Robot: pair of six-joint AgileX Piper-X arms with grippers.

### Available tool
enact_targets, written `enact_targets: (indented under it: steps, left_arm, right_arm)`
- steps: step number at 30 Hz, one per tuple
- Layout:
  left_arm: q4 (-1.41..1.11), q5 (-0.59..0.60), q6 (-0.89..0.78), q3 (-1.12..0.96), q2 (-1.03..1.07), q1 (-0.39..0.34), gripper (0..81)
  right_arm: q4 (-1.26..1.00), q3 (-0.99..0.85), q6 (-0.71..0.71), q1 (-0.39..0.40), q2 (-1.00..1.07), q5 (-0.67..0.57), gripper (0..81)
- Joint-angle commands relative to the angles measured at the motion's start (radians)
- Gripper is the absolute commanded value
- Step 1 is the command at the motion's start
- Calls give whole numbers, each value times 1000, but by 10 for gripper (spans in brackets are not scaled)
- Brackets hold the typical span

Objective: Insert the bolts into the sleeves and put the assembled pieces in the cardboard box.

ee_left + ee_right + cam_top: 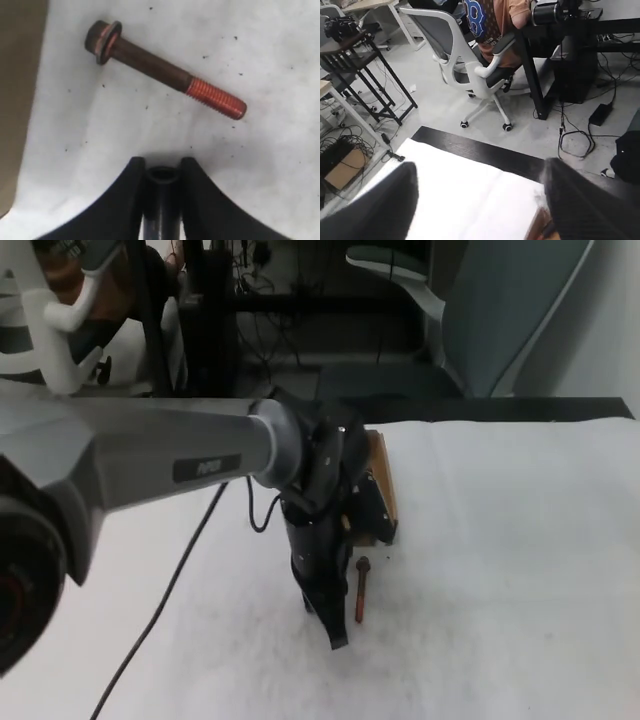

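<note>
Pairing sleeve and bolt: left gripper [161,167] is clenched on a dark sleeve [162,200], its open end showing between the fingers. The flanged bolt [160,67] lies flat mid-tabletop [500,590], apart from the sleeve, near the cardboard box [382,480]. Right gripper [485,210] is spread, holding nothing. Best bet: right arm grabs the bolt at the head, threads leading, axes aligned before pushing; any skew likely jams.

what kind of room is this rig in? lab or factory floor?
Probably an office-style robotics lab, not a factory: a white-covered bench, a wheeled office chair behind it, and loose cables on the floor.
</note>
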Motion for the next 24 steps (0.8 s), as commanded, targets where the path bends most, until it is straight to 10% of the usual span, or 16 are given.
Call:
enact_targets:
  steps: [1, 6, 14, 24]
  left_arm:
    - [73, -91, -42, -7, 8, 8, 18]
    - [155, -148, -105, -9, -77, 33, 18]
    - [68, 247, -381, 38, -355, 186, 18]
    - [-437, 445, -463, 451, -852, 241, 18]
  right_arm:
    - [112, -6, -64, 0, -23, 6, 659]
    - [253, 44, -148, -3, -36, 64, 659]
    - [169, 350, -125, -8, -172, 146, 659]
    - [25, 773, 41, 72, -203, 208, 659]
